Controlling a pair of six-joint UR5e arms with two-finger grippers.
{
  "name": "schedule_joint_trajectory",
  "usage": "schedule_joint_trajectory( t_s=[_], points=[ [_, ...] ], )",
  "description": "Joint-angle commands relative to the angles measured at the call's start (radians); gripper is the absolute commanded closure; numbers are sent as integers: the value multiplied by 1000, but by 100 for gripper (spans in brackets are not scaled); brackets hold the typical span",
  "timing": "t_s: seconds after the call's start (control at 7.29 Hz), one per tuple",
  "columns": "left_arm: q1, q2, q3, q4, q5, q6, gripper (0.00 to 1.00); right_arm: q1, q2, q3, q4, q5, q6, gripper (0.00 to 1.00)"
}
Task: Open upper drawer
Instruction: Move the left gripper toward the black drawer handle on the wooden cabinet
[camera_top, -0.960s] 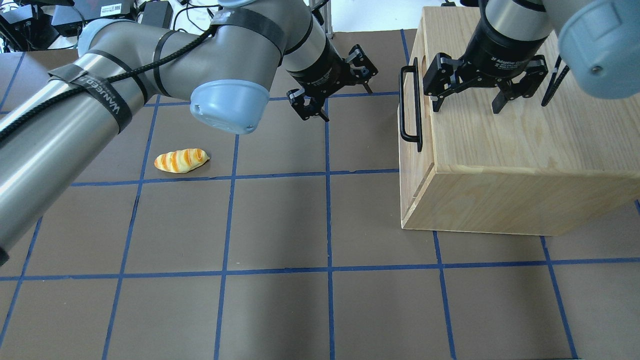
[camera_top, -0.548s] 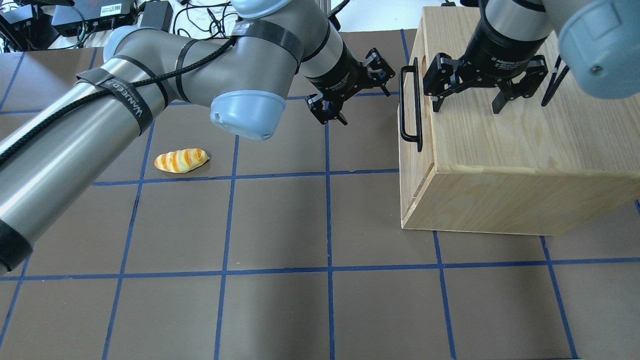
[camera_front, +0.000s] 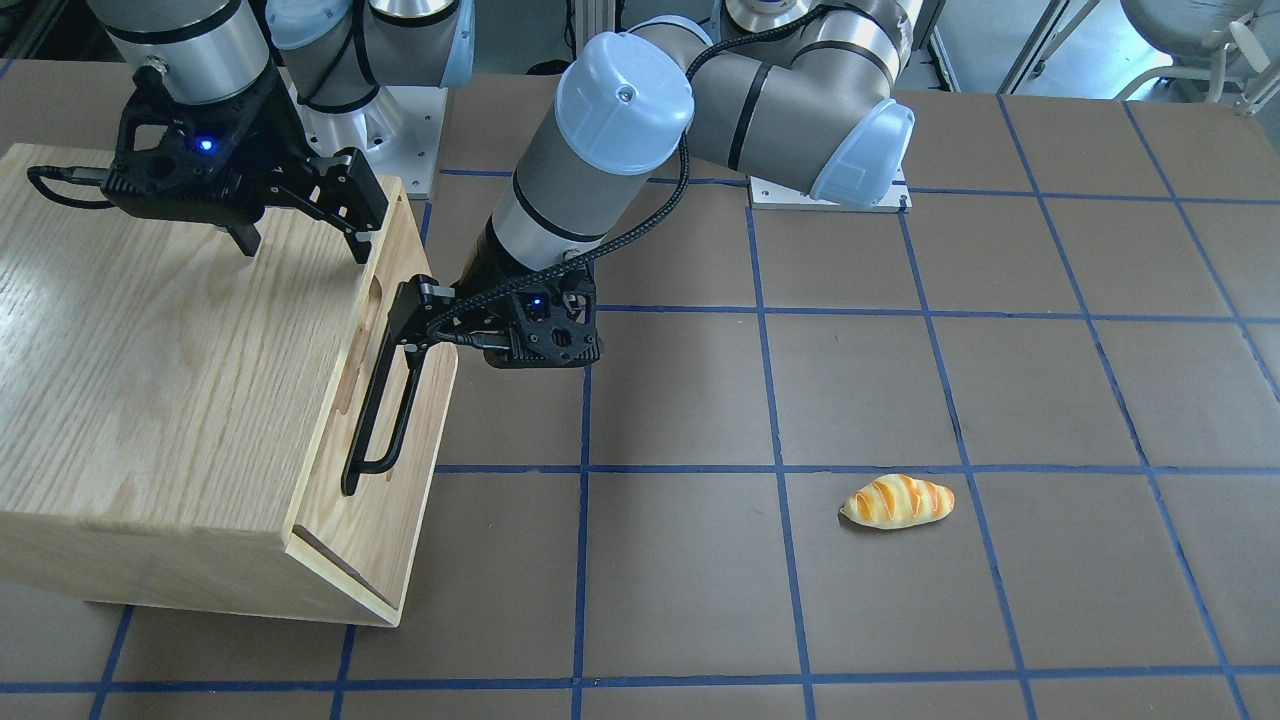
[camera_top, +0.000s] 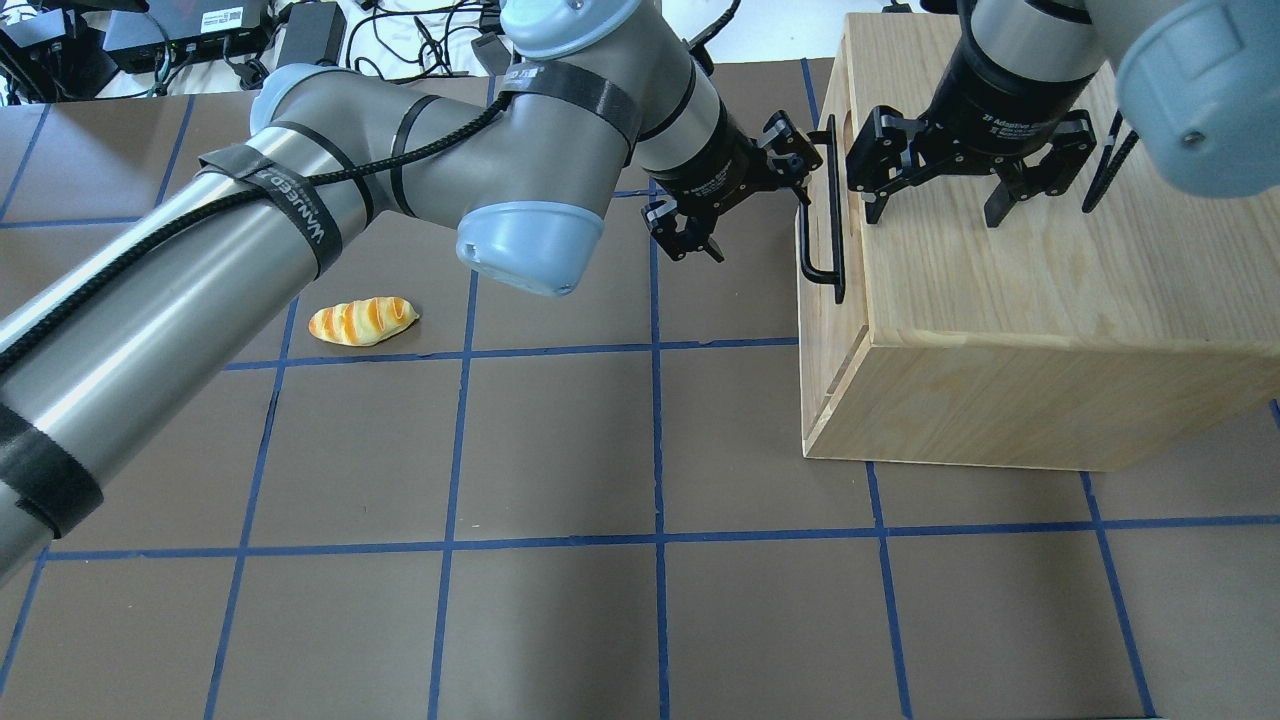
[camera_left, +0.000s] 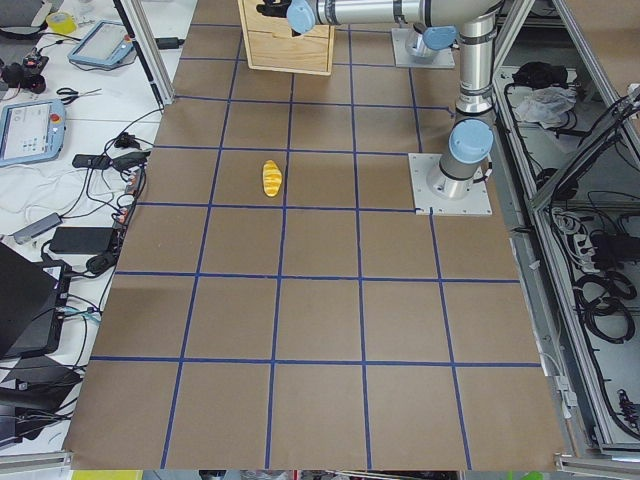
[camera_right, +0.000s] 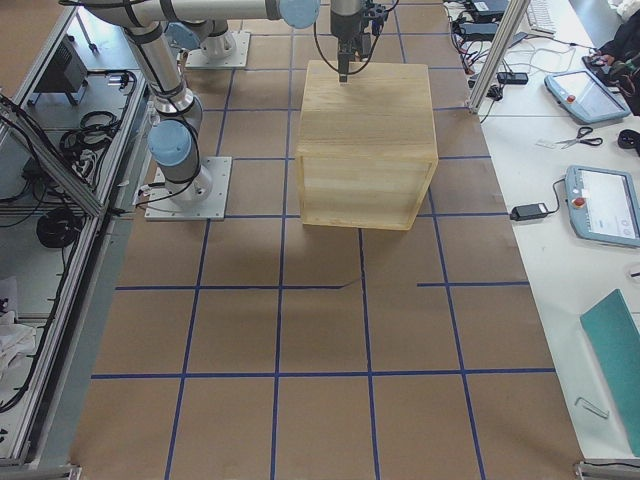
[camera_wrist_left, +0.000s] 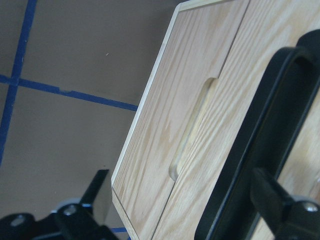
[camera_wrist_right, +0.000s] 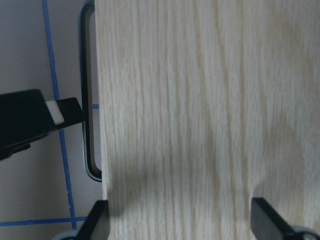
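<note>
The oak-grain box (camera_top: 1010, 300) stands at the table's right. Its upper drawer front (camera_wrist_left: 225, 125) faces my left arm and looks shut, with the black bar handle (camera_top: 804, 245) and an oval notch (camera_wrist_left: 192, 130) on it. My left gripper (camera_top: 757, 222) is open. One of its fingers (camera_front: 405, 315) is at the far end of the handle, which fills the right of the left wrist view (camera_wrist_left: 265, 135). It is not shut on the bar. My right gripper (camera_top: 935, 215) is open and empty over the box top, fingertips at or just above the wood.
A toy bread roll (camera_top: 362, 321) lies on the brown mat to the left, but to the right in the front-facing view (camera_front: 898, 501). Blue tape lines grid the mat. Cables and electronics (camera_top: 180, 25) lie beyond the far left edge.
My left arm has moved a little right toward the box, bringing its open gripper from nearby to the drawer handle. The right gripper, box and bread have not moved.
</note>
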Motion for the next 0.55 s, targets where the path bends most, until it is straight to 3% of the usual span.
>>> schedule_joint_trajectory(
  t_s=[0.0,0.41],
  points=[
    [-6,-4,0,0,0,11,0,0,0,0,0,1,0,0],
    [-10,-4,0,0,0,18,0,0,0,0,0,0,0,0]
  ],
)
